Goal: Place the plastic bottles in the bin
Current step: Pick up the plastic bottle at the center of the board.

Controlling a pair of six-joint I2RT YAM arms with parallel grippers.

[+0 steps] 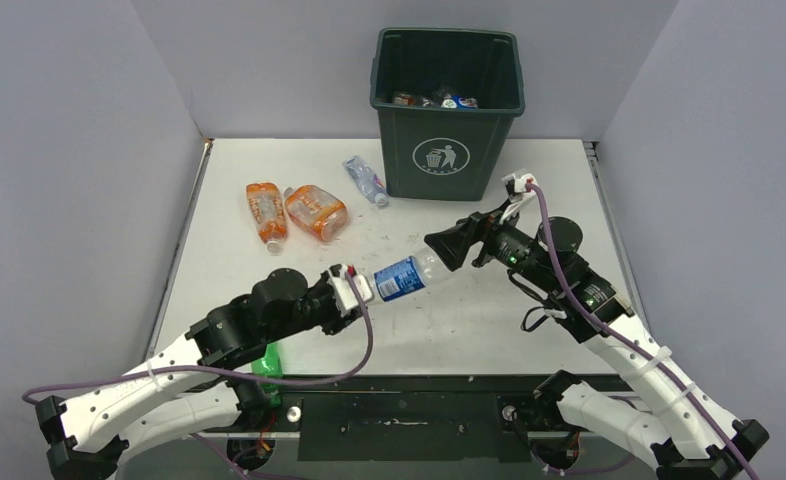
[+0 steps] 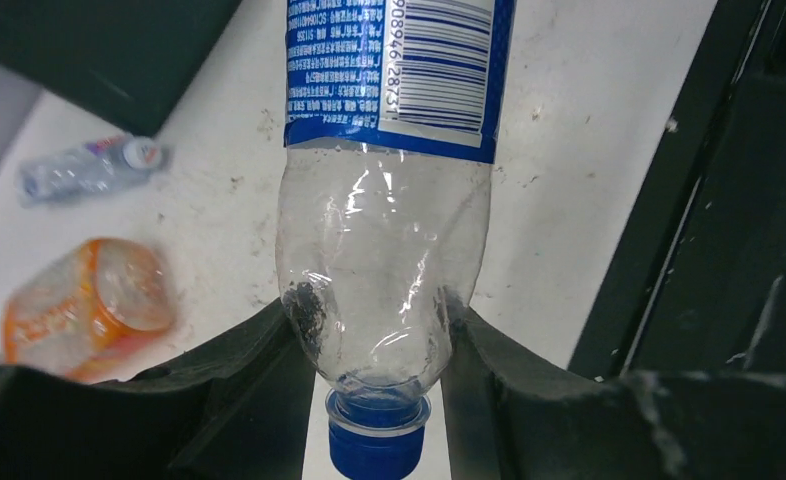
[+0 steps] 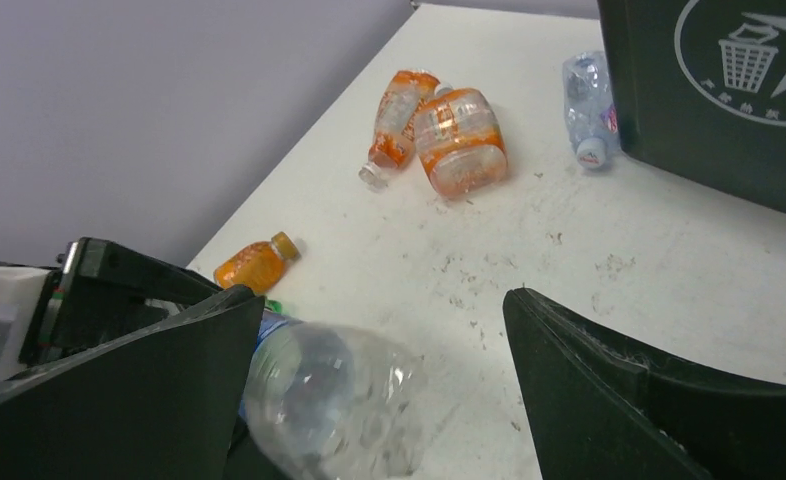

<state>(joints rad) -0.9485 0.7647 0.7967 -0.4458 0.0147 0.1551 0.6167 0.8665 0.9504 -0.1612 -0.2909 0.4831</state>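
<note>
Clear plastic bottle with blue label and blue cap (image 1: 407,276) held over middle of white table (image 1: 469,330). Long axis slants near-left to far-right: cap toward left gripper (image 1: 365,288), base toward right gripper (image 1: 447,250). Shoulder dented, barcode on label. Left gripper clamped on neck end. Right gripper spread wide, base between its fingers, contact unclear. Dark green square plastic bin (image 1: 449,150) at far edge, bare tabletop between. Two orange bottles (image 1: 317,212) well left
</note>
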